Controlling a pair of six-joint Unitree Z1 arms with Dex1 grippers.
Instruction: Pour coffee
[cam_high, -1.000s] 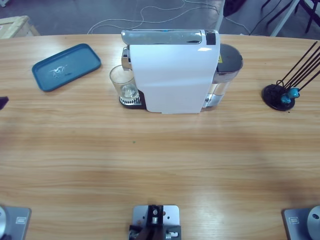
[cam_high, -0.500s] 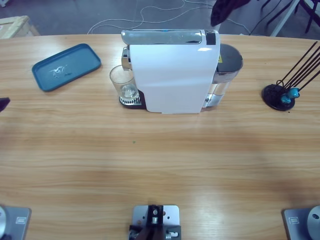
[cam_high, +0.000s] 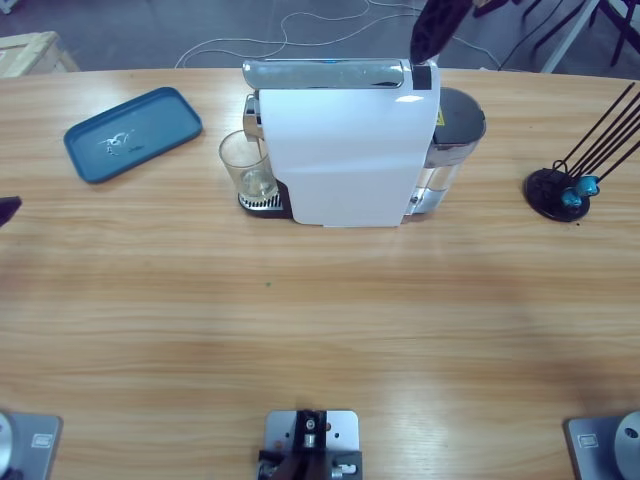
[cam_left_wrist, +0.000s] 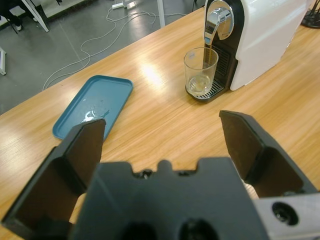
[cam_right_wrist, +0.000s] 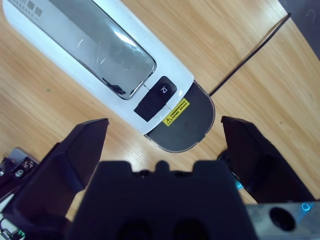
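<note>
The white coffee machine (cam_high: 340, 150) stands at the table's middle back. A clear glass (cam_high: 248, 165) with a little liquid in it sits on its drip grid under the chrome spout (cam_left_wrist: 216, 20); I see a thin brown stream of coffee running into the glass (cam_left_wrist: 201, 71). My right gripper (cam_high: 437, 25) hangs open above the machine's rear top. In the right wrist view the gripper (cam_right_wrist: 165, 127) looks down on the silver lid (cam_right_wrist: 100, 45), the black button (cam_right_wrist: 155, 97) and the grey tank lid (cam_right_wrist: 182, 125). My left gripper (cam_left_wrist: 162, 122) is open, far left of the glass, and shows only as a dark sliver (cam_high: 5, 210).
A teal-blue tray (cam_high: 132, 133) lies at the back left of the table. A black capsule stand (cam_high: 560, 190) with thin rods and teal capsules stands at the right. Cables trail on the floor behind the table.
The right gripper has come into the high view from the top edge and dropped left toward the machine's rear top. The left gripper's sliver has hardly moved.
</note>
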